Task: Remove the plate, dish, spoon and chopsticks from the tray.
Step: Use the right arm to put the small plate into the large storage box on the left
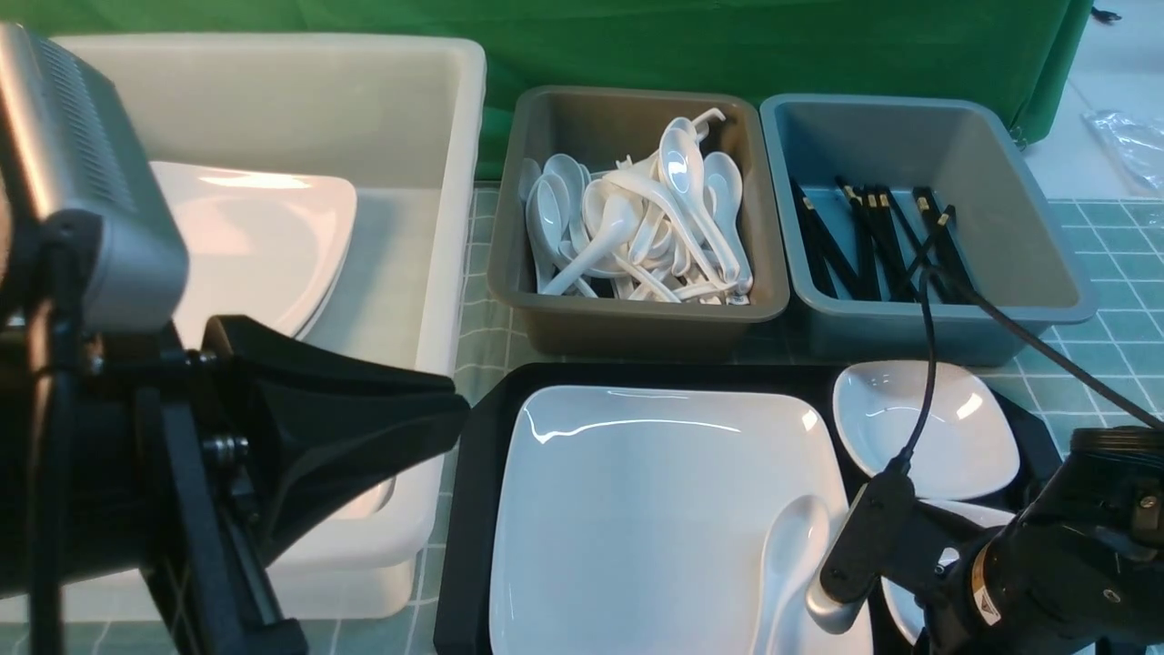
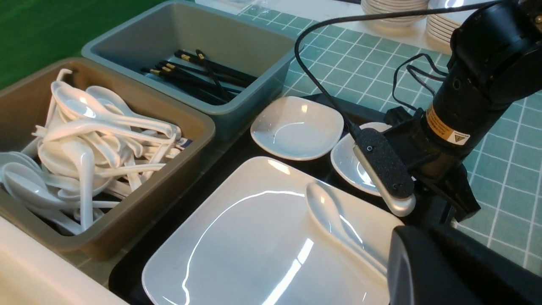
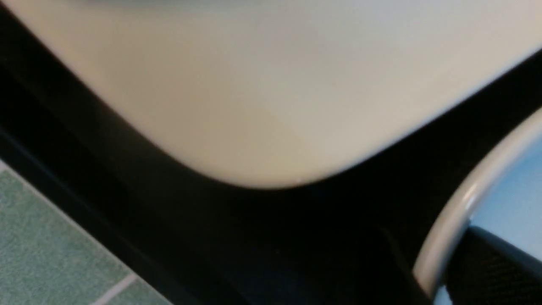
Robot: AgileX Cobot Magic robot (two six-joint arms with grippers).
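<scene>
Shows rt gripper (image 2: pixel 449 203) low at near dish (image 2: pixel 351 167) on tray's (image 1: pixel 473 509) rt side, jaws part-open, hold not discernible; lt gripper (image 1: pixel 436 418) closed, empty, well apart. Note spoon (image 1: pixel 791 555) on plate (image 1: pixel 637 509), just lt of rt jaws, long axis near–far.

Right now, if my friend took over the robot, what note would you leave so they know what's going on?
The left hand is shut and empty, left of the tray.
The right hand is down at the near small dish; grip unclear.
The spoon lies on the plate; plate, near dish and far small dish sit on the tray.
Done: chopsticks lie in the blue-grey bin; none show on the tray.
Left: plate, both dishes, spoon.
</scene>
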